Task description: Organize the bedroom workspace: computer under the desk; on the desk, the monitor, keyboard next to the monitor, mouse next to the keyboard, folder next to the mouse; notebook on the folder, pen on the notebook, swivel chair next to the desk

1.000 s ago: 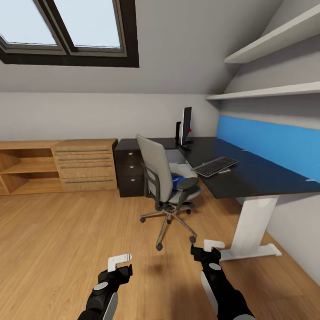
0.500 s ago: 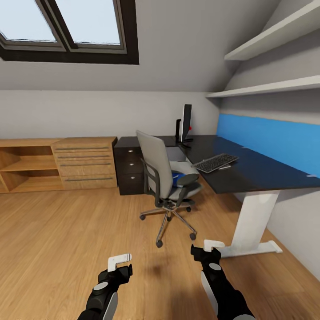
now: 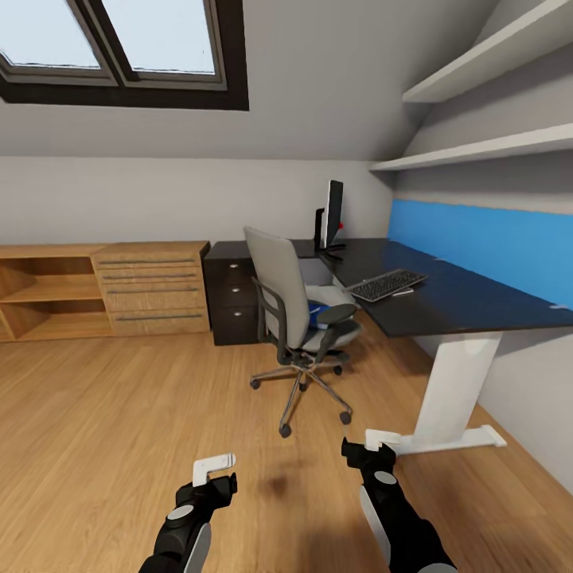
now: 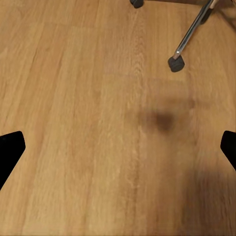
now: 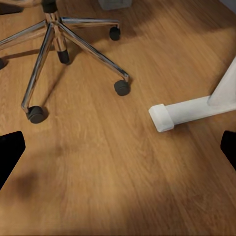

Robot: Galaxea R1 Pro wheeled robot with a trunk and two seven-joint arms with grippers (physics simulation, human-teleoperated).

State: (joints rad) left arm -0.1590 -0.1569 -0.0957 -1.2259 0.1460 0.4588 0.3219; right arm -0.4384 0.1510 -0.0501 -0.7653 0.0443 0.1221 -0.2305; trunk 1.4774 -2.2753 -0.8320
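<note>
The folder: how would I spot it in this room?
Find the long black desk under the blue wall panel; a grey swivel chair stands before it. The folder lies on its seat, the only bright blue thing there.

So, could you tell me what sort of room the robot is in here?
Probably an attic bedroom or home office: a skylight in a sloped ceiling, an L-shaped desk with monitor and keyboard, and a swivel chair.
</note>
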